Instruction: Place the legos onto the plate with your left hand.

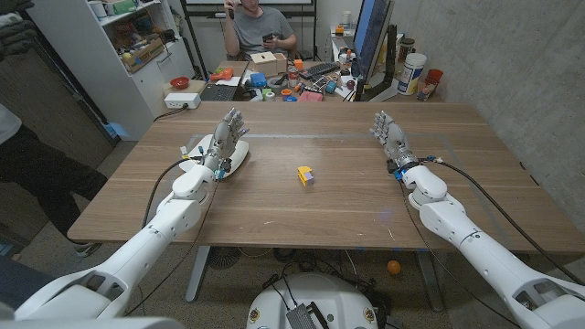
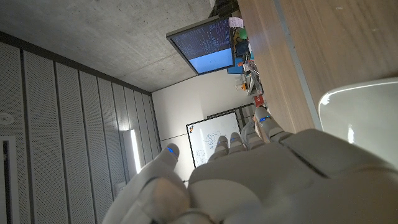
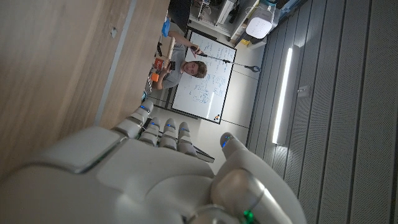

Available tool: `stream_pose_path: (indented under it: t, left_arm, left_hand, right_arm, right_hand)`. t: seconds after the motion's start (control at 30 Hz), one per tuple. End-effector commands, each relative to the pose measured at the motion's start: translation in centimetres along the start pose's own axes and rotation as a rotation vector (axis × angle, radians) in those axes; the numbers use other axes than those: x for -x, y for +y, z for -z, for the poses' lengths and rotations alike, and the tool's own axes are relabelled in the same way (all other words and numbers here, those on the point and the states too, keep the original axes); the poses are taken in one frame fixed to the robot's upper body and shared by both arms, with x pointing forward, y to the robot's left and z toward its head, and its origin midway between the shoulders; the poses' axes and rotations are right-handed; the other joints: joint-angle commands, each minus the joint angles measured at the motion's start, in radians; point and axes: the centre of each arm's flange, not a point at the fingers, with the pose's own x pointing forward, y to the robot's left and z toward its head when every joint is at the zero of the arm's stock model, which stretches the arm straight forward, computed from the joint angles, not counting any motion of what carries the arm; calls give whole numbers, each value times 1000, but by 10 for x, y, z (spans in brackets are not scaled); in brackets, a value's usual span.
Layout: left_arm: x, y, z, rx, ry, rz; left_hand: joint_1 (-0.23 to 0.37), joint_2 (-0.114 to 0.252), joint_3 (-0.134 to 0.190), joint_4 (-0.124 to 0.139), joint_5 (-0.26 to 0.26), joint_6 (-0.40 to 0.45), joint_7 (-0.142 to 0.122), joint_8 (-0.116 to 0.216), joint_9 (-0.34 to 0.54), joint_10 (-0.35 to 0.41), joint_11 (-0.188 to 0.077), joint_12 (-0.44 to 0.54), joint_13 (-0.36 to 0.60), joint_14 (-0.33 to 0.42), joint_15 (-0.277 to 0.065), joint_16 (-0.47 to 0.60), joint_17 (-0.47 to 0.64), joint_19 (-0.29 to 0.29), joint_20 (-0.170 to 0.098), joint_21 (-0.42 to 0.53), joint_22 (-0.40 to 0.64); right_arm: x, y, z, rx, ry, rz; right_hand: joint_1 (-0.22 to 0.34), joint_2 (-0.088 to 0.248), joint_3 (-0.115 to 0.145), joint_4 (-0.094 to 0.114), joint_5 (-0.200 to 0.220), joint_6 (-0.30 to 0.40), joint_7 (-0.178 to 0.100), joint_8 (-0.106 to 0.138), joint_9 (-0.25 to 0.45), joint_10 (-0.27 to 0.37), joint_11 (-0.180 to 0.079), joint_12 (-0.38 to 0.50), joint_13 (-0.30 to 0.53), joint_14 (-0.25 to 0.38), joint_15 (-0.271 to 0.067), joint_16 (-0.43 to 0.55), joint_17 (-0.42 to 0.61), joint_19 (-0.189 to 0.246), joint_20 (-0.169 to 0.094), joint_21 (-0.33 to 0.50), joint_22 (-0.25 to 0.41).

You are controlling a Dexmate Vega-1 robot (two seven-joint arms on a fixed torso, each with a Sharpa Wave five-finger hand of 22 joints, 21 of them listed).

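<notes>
A small lego block (image 1: 305, 175), yellow with a purple end, lies alone near the middle of the wooden table (image 1: 329, 206). A white plate (image 1: 239, 154) sits at the table's left side, partly hidden under my left hand (image 1: 226, 135); its rim also shows in the left wrist view (image 2: 367, 115). My left hand hovers over the plate with fingers apart and holds nothing (image 2: 249, 180). My right hand (image 1: 388, 133) stands at the right side of the table, fingers apart and holding nothing (image 3: 155, 174). Both hands are well clear of the lego.
A person sits behind the table's far edge (image 1: 260, 27). A cluttered desk with small items (image 1: 302, 82), a monitor (image 1: 370, 37) and a white container (image 1: 412, 73) stand at the back. Another person's dark trouser legs show at the left edge (image 1: 23, 164).
</notes>
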Motion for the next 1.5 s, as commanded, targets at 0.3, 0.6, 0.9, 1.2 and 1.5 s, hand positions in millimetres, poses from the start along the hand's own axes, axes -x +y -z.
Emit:
stream_pose_path:
  t: [0.3,0.6,0.9,1.2,1.5]
  left_arm:
    - [3,22,-17,-70,-60,-8]
    - [3,15,-29,-152,-93,-56]
    - [4,0,-50,-258,-144,-64]
    - [-1,-12,-74,-346,-193,-15]
    - [-3,-22,-100,-420,-245,6]
  left_hand:
    - [3,57,7,1,4,-7,2,8,4,-11,0,5,3,-10,2,4,5,-12,5,-2,2]
    - [7,56,8,-2,3,20,-18,16,4,32,-8,20,3,25,-9,13,4,19,48,-5,2]
    - [20,38,9,-18,-3,53,-56,18,5,64,33,27,5,96,72,22,5,50,113,-20,2]
    - [41,23,13,-40,-6,79,-65,21,5,78,29,30,6,114,73,18,5,63,116,-30,2]
    - [58,15,18,-58,-10,77,-69,18,5,84,30,31,6,121,77,14,4,67,119,-36,2]
  right_arm:
    - [-3,34,-12,24,-21,-2]
    - [-13,21,-10,24,-20,-19]
    - [-9,6,-8,23,-14,-22]
    - [4,1,-4,29,-5,-36]
    - [15,-3,-1,30,1,-43]
  right_hand:
    - [-2,17,5,1,7,5,0,3,2,-1,9,8,2,-9,-1,8,4,4,-1,7,4]
    - [-3,18,5,2,8,13,4,7,2,-1,9,8,2,-3,1,9,4,6,-1,8,4]
    - [-2,19,7,-1,9,23,9,11,3,32,19,22,4,5,3,10,2,6,-1,8,4]
    - [2,20,9,-5,10,34,9,14,4,57,26,28,5,12,5,11,0,8,0,8,4]
    - [2,20,9,-5,10,36,10,14,5,60,26,28,5,15,6,11,0,9,1,9,4]
